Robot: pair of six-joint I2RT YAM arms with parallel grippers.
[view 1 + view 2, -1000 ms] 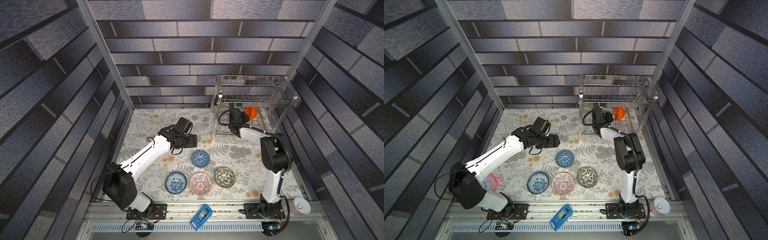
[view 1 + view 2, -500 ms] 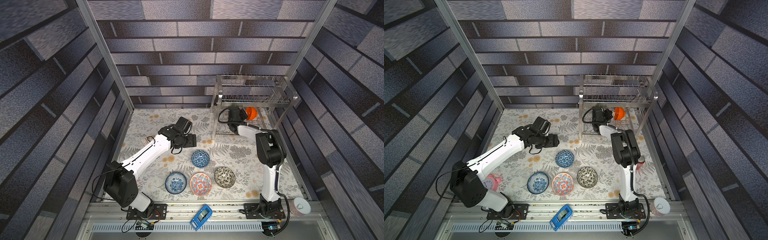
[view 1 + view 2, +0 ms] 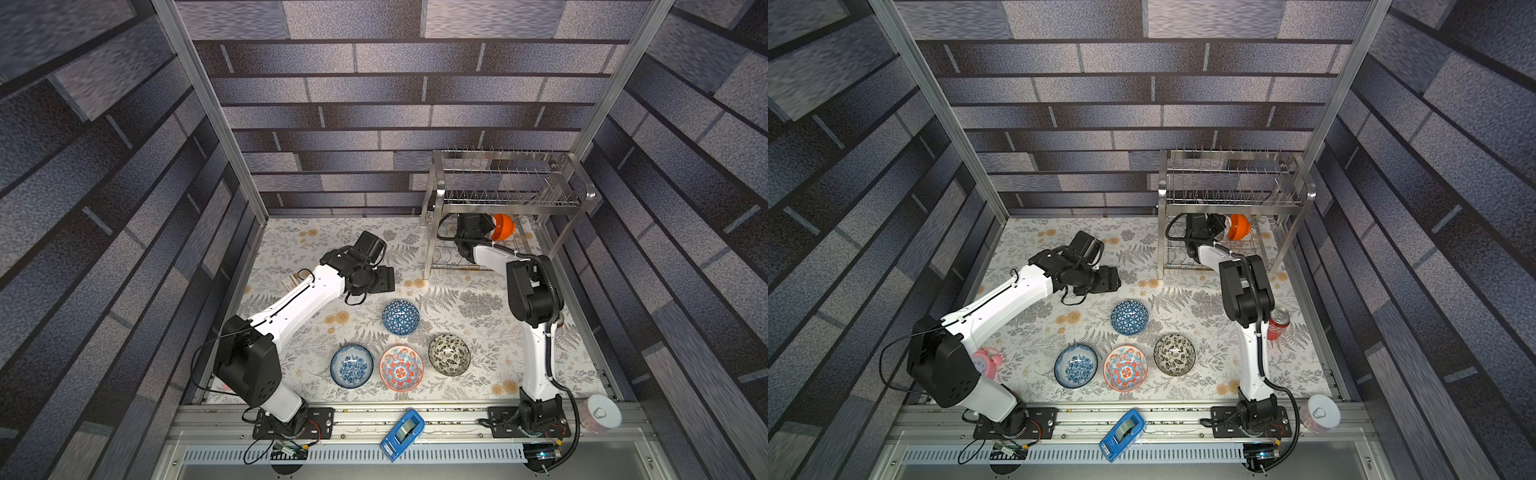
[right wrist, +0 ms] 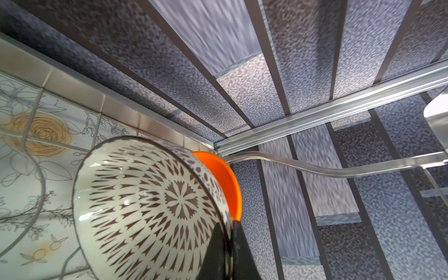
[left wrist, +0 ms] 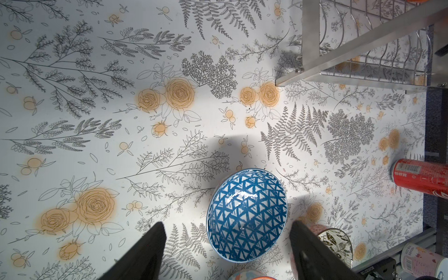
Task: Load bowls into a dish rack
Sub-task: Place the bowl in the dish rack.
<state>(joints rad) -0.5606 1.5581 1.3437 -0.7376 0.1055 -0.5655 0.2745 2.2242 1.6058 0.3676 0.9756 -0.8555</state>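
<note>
Lattice bowl (image 4: 150,208) sits rim-pinched in the right claw (image 4: 228,228).

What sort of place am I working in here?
Probably a staged robot test cell, not a kitchen: printed brick-pattern walls on aluminium posts, a floral table cover under the dish rack, and two rail-mounted arms.

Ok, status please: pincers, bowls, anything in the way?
Right pincer shut on white lattice bowl rim, inside dish rack lower tier. Left pincer open near blue triangle bowl. Close beside lattice bowl: orange bowl.
</note>
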